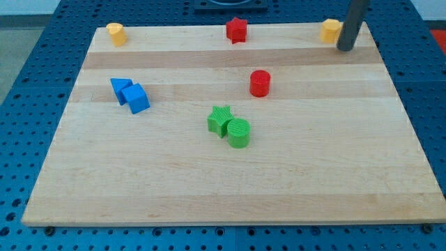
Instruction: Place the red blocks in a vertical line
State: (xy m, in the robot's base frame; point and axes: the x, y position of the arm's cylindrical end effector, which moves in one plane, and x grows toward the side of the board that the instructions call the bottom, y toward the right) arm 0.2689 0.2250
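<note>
Wooden board (230, 188) fills most of the view, sitting on a blue perforated table (28, 84). Dark rod comes down from the view's top at about 1 o'clock of the board, its tip (344, 49) resting on the board near the far right corner, just beside a yellow block (331, 31), at that block's 4 o'clock, looks touching or nearly so, hard to tell. No claw on this arm, only the bare rod, so nothing to call open or closed. Blue pair at 9 o'clock of the board: blue cube (137, 98) touching a blue triangular block (120, 88) at its 10 o'clock. Green pair near centre: green cylinder (238, 132) touching a green star (221, 119) at its 10 o'clock. Red cylinder (260, 83) sits at 1 o'clock of the green pair, apart from it. Red star (236, 30) is at the far edge, 12 o'clock of the board, at 11 o'clock of the red cylinder and well apart from it. Second yellow block (116, 33) at the far left corner, 10 o'clock. Tip is well apart from both red blocks
</note>
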